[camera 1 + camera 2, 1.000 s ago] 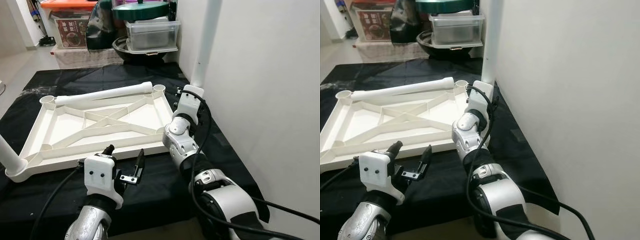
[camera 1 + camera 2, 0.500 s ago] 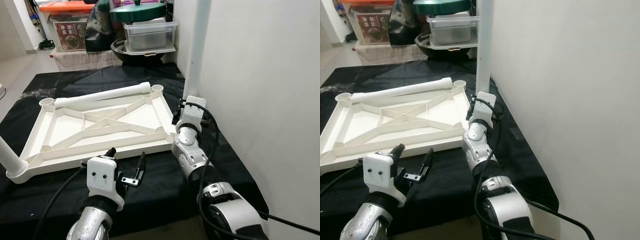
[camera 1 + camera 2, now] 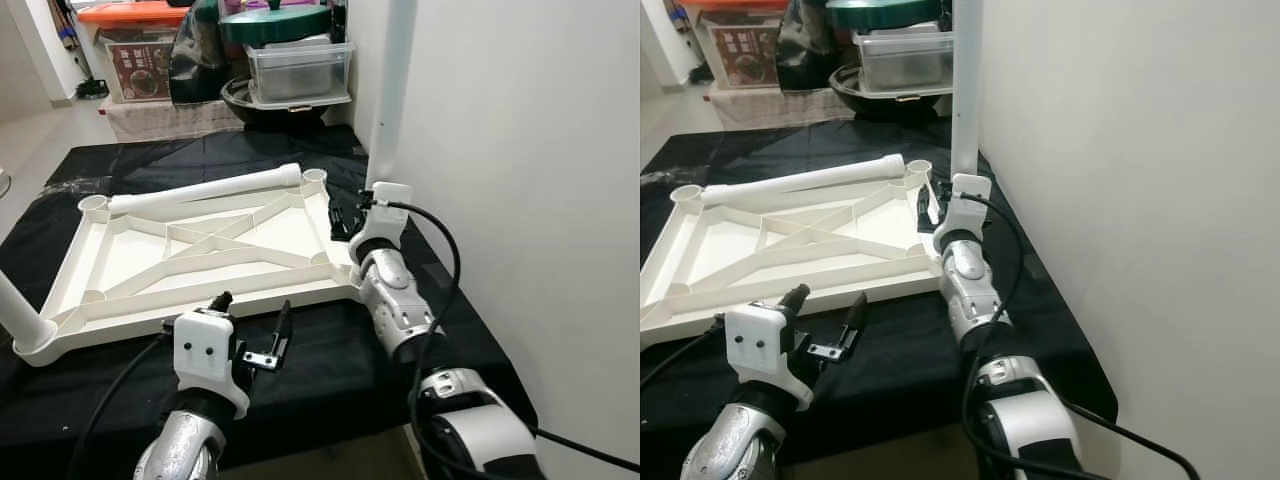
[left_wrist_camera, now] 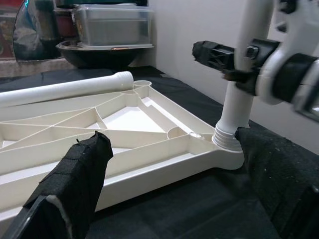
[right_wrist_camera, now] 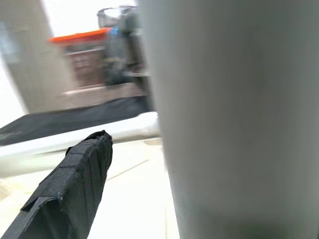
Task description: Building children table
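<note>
Right gripper (image 3: 345, 215) open at upright leg (image 3: 388, 90) in near-right socket (image 4: 227, 142) (left gripper (image 3: 252, 322) released, idle): risk of cross-threading if tilted.

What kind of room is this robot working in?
Probably a home's spare or storage corner: a clear plastic lidded storage box and an orange-lidded bin are stacked by the white wall, with a white plastic tabletop frame upside down on black cloth.

One tabletop (image 3: 200, 250) lies upside down. Three legs: two standing in its corners (image 3: 388, 90) (image 3: 15, 310), one lying along its far edge (image 3: 205, 188).
</note>
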`<state>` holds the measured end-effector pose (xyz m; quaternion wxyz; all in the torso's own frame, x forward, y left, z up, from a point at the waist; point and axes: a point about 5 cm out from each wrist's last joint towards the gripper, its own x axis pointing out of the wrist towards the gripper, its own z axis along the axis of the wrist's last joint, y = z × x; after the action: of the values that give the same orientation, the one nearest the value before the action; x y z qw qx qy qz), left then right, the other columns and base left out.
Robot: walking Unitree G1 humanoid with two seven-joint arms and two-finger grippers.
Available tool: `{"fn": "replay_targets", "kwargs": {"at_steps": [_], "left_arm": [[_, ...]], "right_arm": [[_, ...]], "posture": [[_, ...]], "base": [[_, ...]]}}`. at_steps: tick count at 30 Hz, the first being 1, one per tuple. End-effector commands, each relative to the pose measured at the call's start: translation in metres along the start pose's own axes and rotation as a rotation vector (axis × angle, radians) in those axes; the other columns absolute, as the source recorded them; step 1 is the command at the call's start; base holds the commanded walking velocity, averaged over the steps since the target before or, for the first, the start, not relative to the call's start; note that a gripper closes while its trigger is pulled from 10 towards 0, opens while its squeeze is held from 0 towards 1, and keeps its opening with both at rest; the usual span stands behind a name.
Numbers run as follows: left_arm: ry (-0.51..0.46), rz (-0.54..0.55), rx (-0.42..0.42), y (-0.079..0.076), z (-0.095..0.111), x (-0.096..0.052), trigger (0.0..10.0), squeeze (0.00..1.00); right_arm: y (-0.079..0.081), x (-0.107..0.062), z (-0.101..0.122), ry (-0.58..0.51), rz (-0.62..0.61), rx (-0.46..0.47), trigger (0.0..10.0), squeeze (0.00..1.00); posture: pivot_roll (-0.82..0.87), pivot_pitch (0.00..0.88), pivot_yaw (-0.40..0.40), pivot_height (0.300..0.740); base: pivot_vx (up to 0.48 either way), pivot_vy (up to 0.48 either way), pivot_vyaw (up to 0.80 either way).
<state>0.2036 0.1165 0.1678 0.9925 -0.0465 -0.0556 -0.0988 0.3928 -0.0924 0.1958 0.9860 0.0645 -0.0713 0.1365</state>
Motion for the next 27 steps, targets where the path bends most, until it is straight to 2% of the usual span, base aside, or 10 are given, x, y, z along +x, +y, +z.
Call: {"fn": "replay_targets", "kwargs": {"at_steps": [1,2,4,6,7,11,20,22,24,27], "left_arm": [[0.012,0.006,0.007,0.002,-0.004,0.001,10.0,0.00],[0.011,0.006,0.008,0.002,-0.004,0.001,10.0,0.00],[0.011,0.006,0.008,0.002,-0.004,0.001,10.0,0.00],[0.008,0.007,0.009,0.001,-0.003,0.002,10.0,0.00],[0.008,0.007,0.009,0.001,-0.003,0.002,10.0,0.00],[0.005,0.011,0.008,0.000,-0.003,0.001,10.0,0.00],[0.005,0.013,0.005,-0.001,-0.002,0.000,10.0,0.00],[0.003,0.007,0.002,-0.002,-0.002,0.000,10.0,0.00],[0.003,0.007,0.002,-0.002,-0.002,0.000,10.0,0.00],[0.004,0.001,-0.001,-0.003,-0.002,-0.001,10.0,0.00]], "right_arm": [[0.007,0.002,-0.001,0.039,0.238,0.007,10.0,0.00],[0.006,0.002,-0.002,0.063,0.318,0.008,10.0,0.00],[0.006,0.002,-0.002,0.063,0.318,0.008,10.0,0.00],[0.006,0.002,0.000,0.101,0.437,0.005,10.0,0.00],[0.006,0.002,0.000,0.101,0.437,0.005,10.0,0.00],[0.010,0.003,0.008,0.153,0.666,0.017,10.0,0.00],[0.020,0.000,0.017,0.183,0.911,0.055,10.0,0.00],[0.025,-0.003,0.019,0.197,1.026,0.061,10.0,0.00],[0.025,-0.003,0.019,0.197,1.026,0.061,10.0,0.00],[0.029,-0.007,0.018,0.216,1.126,0.063,10.0,0.00]], "posture": [[0.00,0.000,0.015,0.740],[0.01,0.000,0.009,0.740],[0.01,0.000,0.009,0.740],[0.02,0.000,0.003,0.740],[0.02,0.000,0.003,0.740],[0.03,0.000,-0.010,0.740],[0.04,0.001,-0.017,0.740],[0.04,0.001,-0.017,0.740],[0.04,0.001,-0.017,0.740],[0.04,0.001,-0.017,0.740]], "base": [[0.000,0.000,0.00],[0.000,0.000,0.00],[0.000,0.000,0.00],[0.000,0.000,0.00],[0.000,0.000,0.00],[0.000,0.000,0.00],[0.000,0.000,0.00],[0.000,0.000,0.00],[0.000,0.000,0.00],[0.000,0.000,0.00]]}}
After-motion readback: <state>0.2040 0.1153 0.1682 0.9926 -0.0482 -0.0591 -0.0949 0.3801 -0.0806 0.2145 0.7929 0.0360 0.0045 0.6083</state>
